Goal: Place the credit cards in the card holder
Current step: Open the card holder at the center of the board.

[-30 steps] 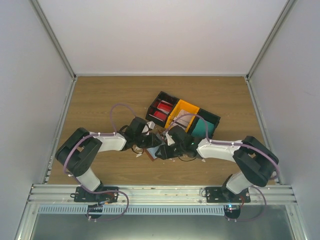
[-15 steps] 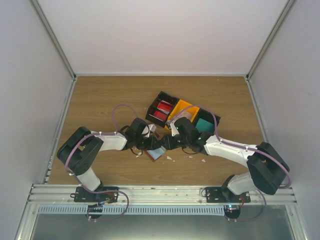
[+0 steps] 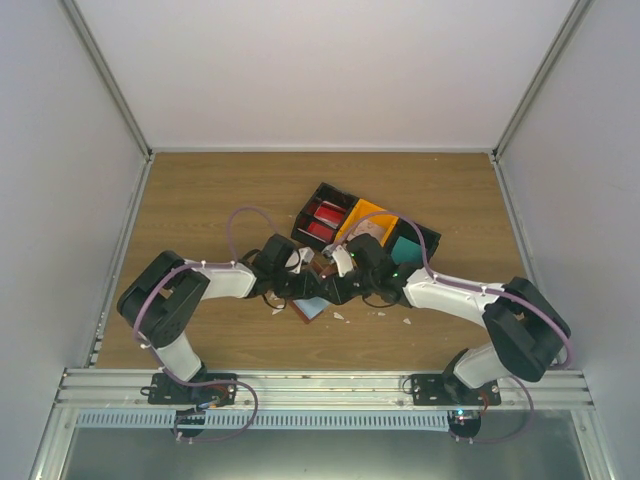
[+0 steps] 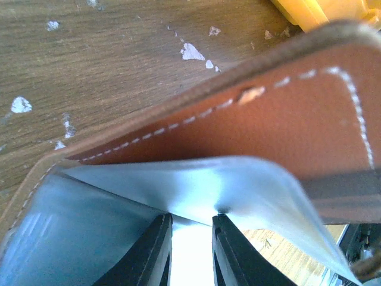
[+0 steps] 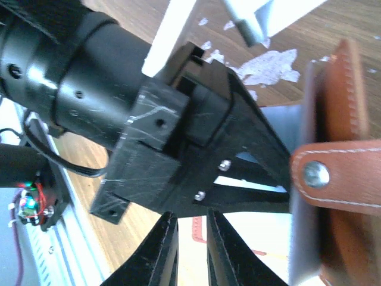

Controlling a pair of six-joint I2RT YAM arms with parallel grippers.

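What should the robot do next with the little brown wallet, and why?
Probably hold the left gripper steady and ease the right gripper slightly toward the card holder. Its pale inner layer bows over the left fingers, and the snap tab sits right beside the right gripper. That gripper carries nothing.

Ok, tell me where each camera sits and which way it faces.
Top: above and behind the arms, looking down at the table; both arms show, left hand and right hand at the wallet.
Left wrist: behind the left hand, close on the wallet, wood behind; its fingers at the bottom.
Right wrist: behind the right hand, facing the left hand and the wallet's snap tab; its fingers at the bottom.
Shared: all three show the wallet.
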